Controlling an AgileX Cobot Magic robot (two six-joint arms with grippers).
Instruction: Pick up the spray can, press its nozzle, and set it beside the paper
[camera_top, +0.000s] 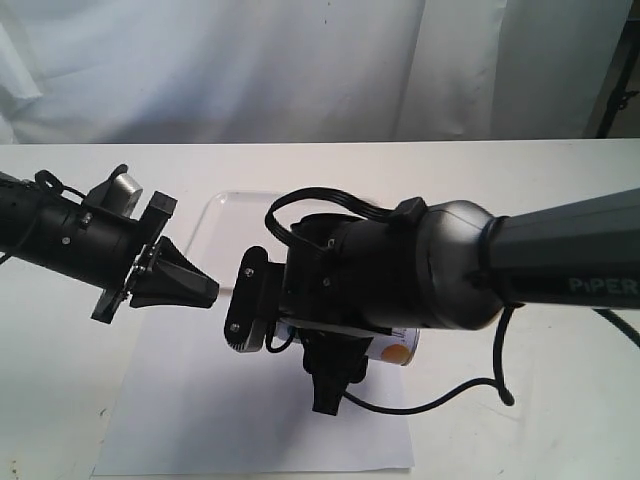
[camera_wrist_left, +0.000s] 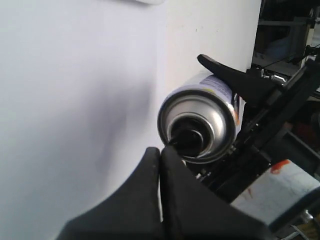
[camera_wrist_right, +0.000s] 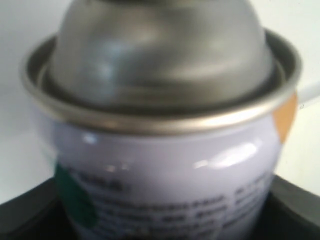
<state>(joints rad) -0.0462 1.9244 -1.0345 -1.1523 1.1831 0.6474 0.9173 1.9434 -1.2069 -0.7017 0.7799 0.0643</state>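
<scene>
My right gripper (camera_top: 325, 375) is shut on the spray can (camera_top: 398, 348) and holds it on its side above the paper (camera_top: 250, 430). In the right wrist view the can (camera_wrist_right: 165, 165) fills the frame: white body, teal and orange dots, silver shoulder, with black fingers (camera_wrist_right: 20, 215) on both sides. Its nozzle is cut off there. In the left wrist view the can's top (camera_wrist_left: 200, 120) faces me, with the black nozzle (camera_wrist_left: 187, 140) in the middle. My left gripper (camera_wrist_left: 161, 152) (camera_top: 210, 292) is shut and empty, its tips a little short of the nozzle.
A white rimmed tray (camera_top: 225, 215) lies beyond the paper, partly behind the arms. The right arm's black cable (camera_top: 440, 400) loops over the table by the paper's right edge. A white cloth backdrop hangs behind the table.
</scene>
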